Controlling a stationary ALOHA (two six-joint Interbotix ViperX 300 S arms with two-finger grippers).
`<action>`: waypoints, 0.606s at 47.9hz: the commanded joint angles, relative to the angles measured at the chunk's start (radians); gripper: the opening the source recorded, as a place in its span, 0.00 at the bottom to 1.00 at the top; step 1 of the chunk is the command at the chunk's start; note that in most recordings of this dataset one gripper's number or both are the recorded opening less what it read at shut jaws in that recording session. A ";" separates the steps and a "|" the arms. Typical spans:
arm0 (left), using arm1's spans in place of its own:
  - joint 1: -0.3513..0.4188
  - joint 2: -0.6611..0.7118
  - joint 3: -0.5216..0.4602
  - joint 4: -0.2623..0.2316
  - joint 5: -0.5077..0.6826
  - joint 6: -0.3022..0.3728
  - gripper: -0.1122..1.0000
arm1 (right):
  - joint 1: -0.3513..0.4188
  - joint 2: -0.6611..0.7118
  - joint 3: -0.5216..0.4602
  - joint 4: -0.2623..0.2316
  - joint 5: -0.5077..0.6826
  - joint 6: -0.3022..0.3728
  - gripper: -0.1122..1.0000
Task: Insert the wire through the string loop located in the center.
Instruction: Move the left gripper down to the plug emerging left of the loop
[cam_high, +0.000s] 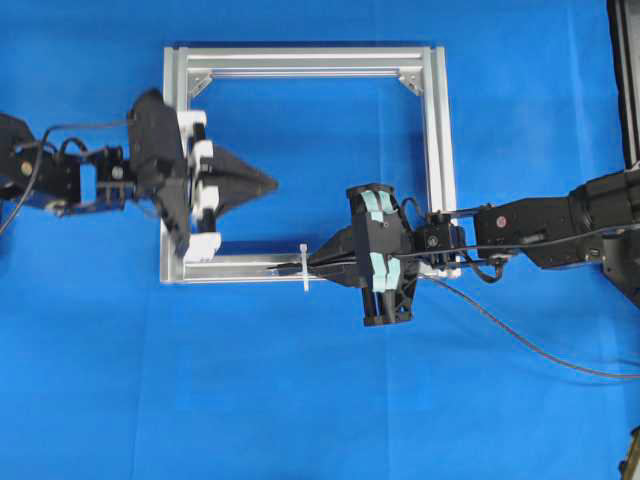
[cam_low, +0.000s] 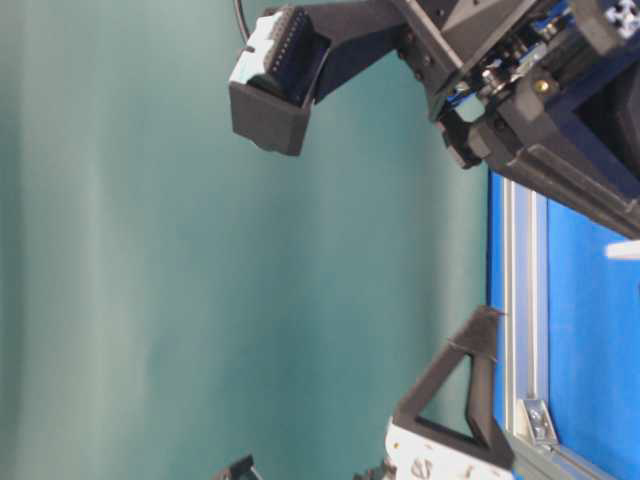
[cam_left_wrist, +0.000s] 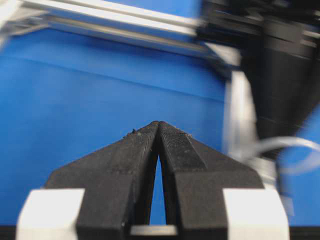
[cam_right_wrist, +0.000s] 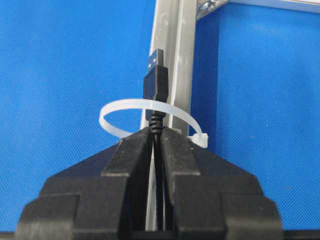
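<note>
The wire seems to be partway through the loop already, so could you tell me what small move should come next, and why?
Probably the left gripper, shut and empty inside the frame, should open and come to the plug. The plug is already past the string loop, while the right gripper pinches the wire just behind the loop, so it cannot push much further.
</note>
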 joint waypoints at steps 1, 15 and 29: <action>-0.057 -0.029 -0.005 0.003 0.000 -0.003 0.10 | 0.002 -0.015 -0.012 0.002 -0.003 -0.002 0.09; -0.202 -0.035 -0.014 0.003 0.026 -0.032 0.10 | 0.000 -0.015 -0.012 0.003 -0.003 -0.002 0.09; -0.215 -0.029 -0.028 0.003 0.028 -0.026 0.10 | 0.002 -0.015 -0.012 0.002 -0.003 -0.002 0.09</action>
